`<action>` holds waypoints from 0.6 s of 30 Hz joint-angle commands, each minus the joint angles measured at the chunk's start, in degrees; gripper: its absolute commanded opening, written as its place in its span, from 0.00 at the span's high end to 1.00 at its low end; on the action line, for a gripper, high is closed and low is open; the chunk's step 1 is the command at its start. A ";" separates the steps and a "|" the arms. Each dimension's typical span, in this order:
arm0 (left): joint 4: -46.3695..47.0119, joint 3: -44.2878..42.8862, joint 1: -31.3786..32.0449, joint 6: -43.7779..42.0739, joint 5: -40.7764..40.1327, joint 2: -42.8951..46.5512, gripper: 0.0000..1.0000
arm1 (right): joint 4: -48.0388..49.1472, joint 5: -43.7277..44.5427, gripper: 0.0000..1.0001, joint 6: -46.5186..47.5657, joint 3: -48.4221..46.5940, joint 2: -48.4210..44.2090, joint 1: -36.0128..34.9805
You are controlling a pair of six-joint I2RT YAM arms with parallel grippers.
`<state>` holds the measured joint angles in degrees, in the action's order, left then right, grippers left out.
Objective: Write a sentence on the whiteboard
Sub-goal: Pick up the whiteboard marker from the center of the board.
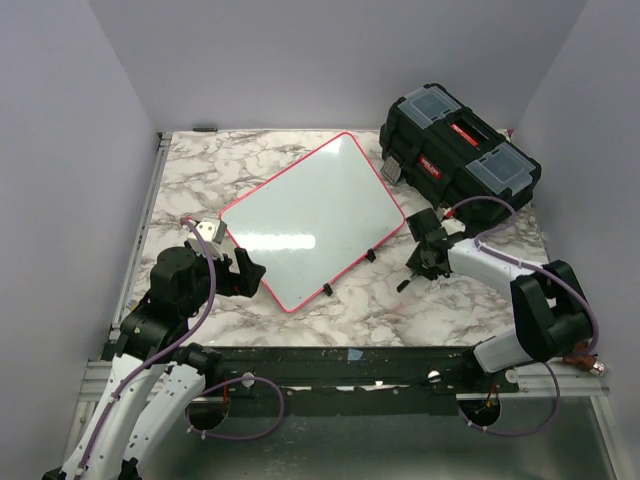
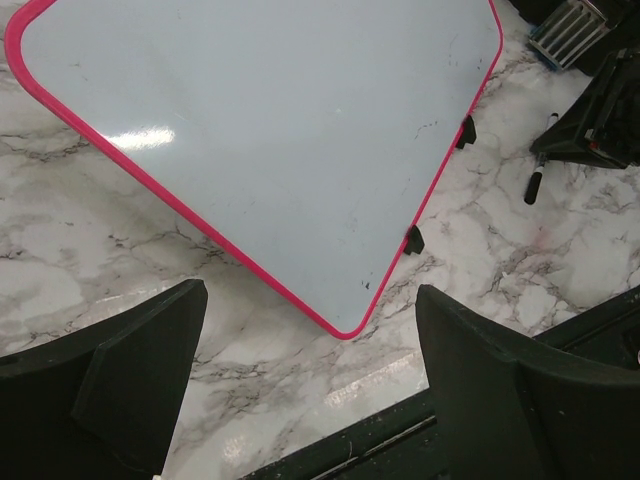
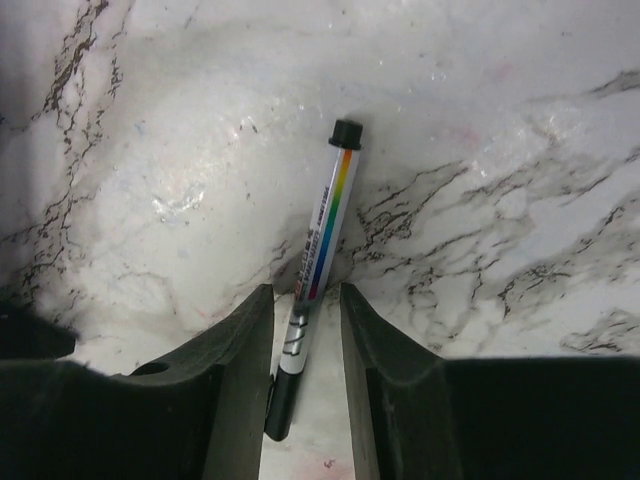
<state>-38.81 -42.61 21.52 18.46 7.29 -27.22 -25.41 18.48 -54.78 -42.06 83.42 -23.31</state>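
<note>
Whiteboard: flat on marble table, centre of surface, turned askew with one rounded corner toward the arm bases. Red-pink rim unbroken all round. Face plain white; glare patch and a few faint dark specks visible from left wrist. Two small black tabs clipped on the edge facing the right arm.

Black toolbox: far right of table, just beyond board's far right corner; touching or not, cannot tell.

Left gripper: beside board's near-left edge, close to near corner. Wide open, holding nothing. From left wrist, fingers spread well apart over bare marble, board's near corner just ahead and between them, no contact seen.

Right gripper: down at table level, right of board and apart from its edge. Fingers parted only narrowly, astride marker lying on marble. Not clamped: barrel close against the finger on picture-left, thin gap to the other; actual contact with the nearer finger not resolvable.

Marker: white barrel, rainbow stripe along its length, black print, black at both ends. One end out ahead of fingertips, other end back in the slot between fingers. Roughly in line with fingers, slightly tilted. From left wrist, same marker seen well right of board's tabbed edge, under right gripper.
</note>
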 commanded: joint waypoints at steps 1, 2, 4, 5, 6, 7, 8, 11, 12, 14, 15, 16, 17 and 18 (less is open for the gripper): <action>0.41 0.42 0.36 -0.48 -0.87 -0.02 0.12 | -3.45 5.63 0.67 3.99 -3.00 5.12 -0.13; 0.42 0.48 0.36 -0.51 -0.87 0.05 0.12 | -3.20 5.55 0.70 4.55 -3.21 5.84 -0.16; 0.49 0.51 0.31 -0.53 -0.87 -0.08 0.12 | -2.50 4.79 0.79 5.44 -3.29 6.98 -0.08; 0.50 0.55 0.32 -0.53 -0.87 -0.19 0.12 | -2.23 4.26 0.85 5.95 -3.36 7.31 -0.15; 0.45 0.43 0.37 -0.53 -0.94 -0.26 0.13 | -1.69 3.18 0.91 6.67 -3.35 7.46 -0.15; 0.42 0.42 0.36 -0.53 -1.00 -0.29 0.13 | -1.34 2.03 0.97 7.78 -3.30 7.46 -0.11; 0.41 0.42 0.34 -0.53 -1.11 -0.24 0.13 | -1.37 1.17 0.99 8.25 -3.46 7.42 -0.13; 0.40 0.51 0.35 -0.53 -1.24 -0.20 0.13 | -1.52 -0.38 0.99 9.06 -3.31 6.07 -0.11; 0.40 0.51 0.31 -0.53 -1.32 -0.16 0.12 | -1.96 -0.95 0.99 9.00 -3.35 5.39 -0.13; 0.33 0.42 0.36 -0.62 -1.39 -0.16 0.12 | -2.71 -2.51 0.99 8.82 -3.43 3.34 -0.14; 0.33 0.42 0.37 -0.62 -1.40 -0.09 0.13 | -3.11 -3.22 0.99 8.58 -3.58 1.89 -0.11; 0.39 0.42 0.34 -0.62 -1.45 0.00 0.13 | -3.51 -4.02 0.99 8.55 -3.80 0.63 -0.14; 0.40 0.43 0.36 -0.61 -1.48 0.05 0.12 | -4.04 -4.63 0.99 8.65 -4.20 -1.02 -0.11; 0.46 0.42 0.37 -0.66 -1.50 0.08 0.12 | -4.50 -5.22 0.99 8.82 -4.48 -2.32 -0.13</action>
<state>-38.83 -42.61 21.52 18.44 7.07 -27.31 -27.14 17.67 -46.81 -46.00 86.24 -23.24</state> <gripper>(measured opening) 0.874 0.034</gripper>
